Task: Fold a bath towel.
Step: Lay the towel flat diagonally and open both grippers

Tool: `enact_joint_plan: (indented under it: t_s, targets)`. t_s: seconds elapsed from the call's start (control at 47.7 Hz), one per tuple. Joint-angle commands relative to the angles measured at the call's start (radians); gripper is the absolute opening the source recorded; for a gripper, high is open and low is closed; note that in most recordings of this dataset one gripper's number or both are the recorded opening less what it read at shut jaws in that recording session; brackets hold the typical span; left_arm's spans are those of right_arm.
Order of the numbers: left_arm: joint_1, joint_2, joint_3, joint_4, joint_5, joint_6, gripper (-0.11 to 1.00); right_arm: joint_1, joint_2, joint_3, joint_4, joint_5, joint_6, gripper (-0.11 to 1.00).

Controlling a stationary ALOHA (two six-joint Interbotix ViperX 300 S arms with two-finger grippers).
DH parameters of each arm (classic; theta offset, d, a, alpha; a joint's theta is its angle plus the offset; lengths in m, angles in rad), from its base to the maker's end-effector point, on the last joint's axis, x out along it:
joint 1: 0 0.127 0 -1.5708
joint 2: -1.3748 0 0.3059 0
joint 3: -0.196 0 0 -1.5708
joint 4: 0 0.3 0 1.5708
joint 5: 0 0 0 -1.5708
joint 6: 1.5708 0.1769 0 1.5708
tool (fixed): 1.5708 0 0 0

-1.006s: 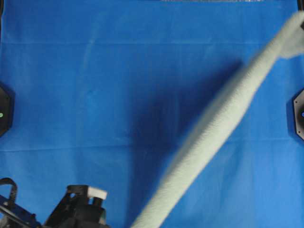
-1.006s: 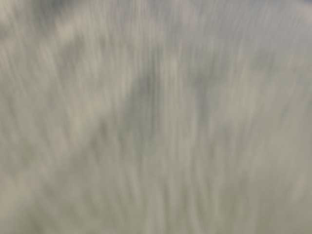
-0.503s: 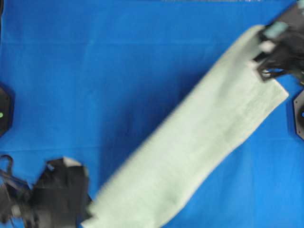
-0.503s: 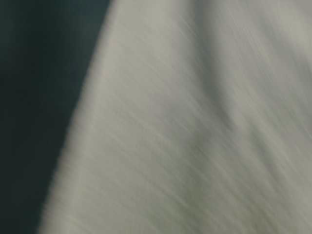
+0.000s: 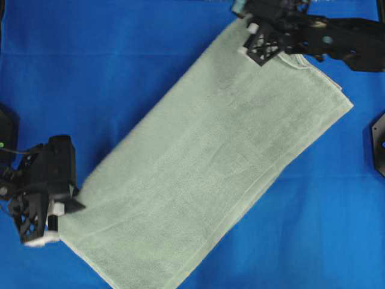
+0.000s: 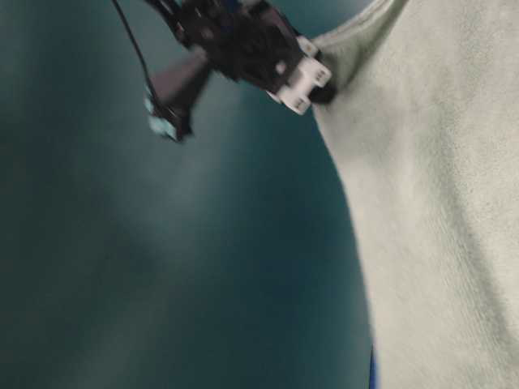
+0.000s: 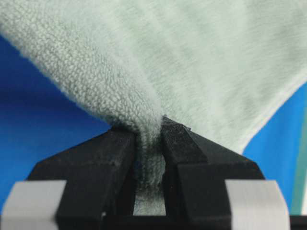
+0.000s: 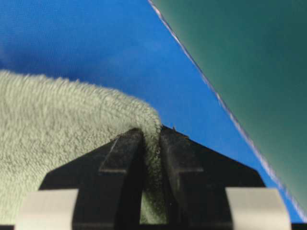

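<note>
The pale sage-green bath towel [image 5: 216, 162] lies spread on a slant across the blue cloth, from bottom left to top right. My left gripper [image 5: 60, 208] is shut on its lower left corner; the left wrist view shows terry cloth [image 7: 158, 62] pinched between the black fingers [image 7: 100, 163]. At the top, my right gripper [image 5: 252, 36] is shut on the towel's upper corner, with the fuzzy edge [image 8: 72, 120] squeezed in its jaws. The table-level view shows the towel [image 6: 438, 203] hanging close to the lens below the right gripper [image 6: 304, 81].
The blue cloth surface [image 5: 108, 78] covers the whole table. Black arm bases sit at the left edge [image 5: 5, 141] and the right edge [image 5: 379, 144]. The right arm [image 5: 337, 39] stretches along the top right.
Both grippers have swung leftward with the towel: the left one from the bottom edge to the left side, the right one along the top. The narrow bunched towel has spread out wide.
</note>
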Motion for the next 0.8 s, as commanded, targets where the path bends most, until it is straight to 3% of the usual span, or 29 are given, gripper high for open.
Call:
enact_joint_plan:
  t_s: [0.0, 0.168, 0.252, 0.293, 0.398, 0.461, 0.545, 0.776]
  targets:
    - [0.015, -0.018, 0.029, -0.002, -0.031, 0.002, 0.11, -0.018, 0.018, -0.055, 0.005, -0.003, -0.025, 0.14]
    - [0.041, -0.020, 0.054, -0.002, -0.049, 0.008, 0.10, -0.032, 0.028, -0.063, 0.006, -0.018, -0.041, 0.14]
    - [0.043, -0.020, 0.051, 0.000, -0.048, 0.009, 0.11, -0.034, 0.028, -0.063, 0.002, -0.020, -0.044, 0.37]
    - [0.043, -0.020, 0.052, -0.002, -0.048, 0.008, 0.17, -0.034, 0.028, -0.063, 0.000, -0.020, -0.049, 0.48]
    - [0.043, -0.025, 0.051, -0.002, -0.035, 0.014, 0.47, -0.034, 0.017, -0.058, 0.008, -0.015, -0.063, 0.69]
    - [0.046, -0.034, 0.051, -0.002, -0.020, 0.021, 0.67, -0.029, -0.003, -0.051, 0.021, -0.009, -0.063, 0.68]
    - [0.055, -0.061, 0.051, -0.002, 0.014, 0.038, 0.85, -0.018, -0.048, -0.028, 0.061, 0.000, -0.067, 0.65]
    - [0.071, -0.222, 0.037, -0.002, 0.118, 0.118, 0.84, 0.018, -0.245, 0.124, 0.230, 0.078, -0.091, 0.66]
